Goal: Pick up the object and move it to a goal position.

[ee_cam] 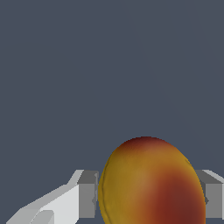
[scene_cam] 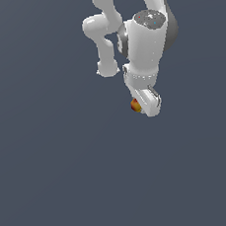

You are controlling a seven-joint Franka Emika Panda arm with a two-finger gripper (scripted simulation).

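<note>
In the exterior view, the white arm (scene_cam: 143, 37) reaches down from the top of the picture over a plain dark grey table (scene_cam: 58, 181). The gripper (scene_cam: 145, 106) sits at the arm's low end, and the fruit (scene_cam: 135, 105) peeks out from it on the exterior view's left as a small red-and-orange spot, mostly covered by the white body. Whether the fruit rests on the table or is already lifted cannot be told here, since no shadow or contact line shows. No goal marker is visible anywhere on the grey surface.

In the wrist view, the fruit (ee_cam: 153, 183) fills the space between the two fingers (ee_cam: 87, 194), orange-yellow on one flank and deep red toward the other. One finger pad touches its yellow side; the other finger (ee_cam: 213, 194) stands at its red side, seemingly in contact as well. So the fingers are drawn in to the fruit's width and appear to be clamped on it. It sits fairly deep between them, not at the very tips.

The step in hand looks like the grasp itself or the start of the carry. The next move calls for a steady hold on a smooth, rounded skin that could slip, then a clean raise and travel toward the goal, wherever that lies.
</note>
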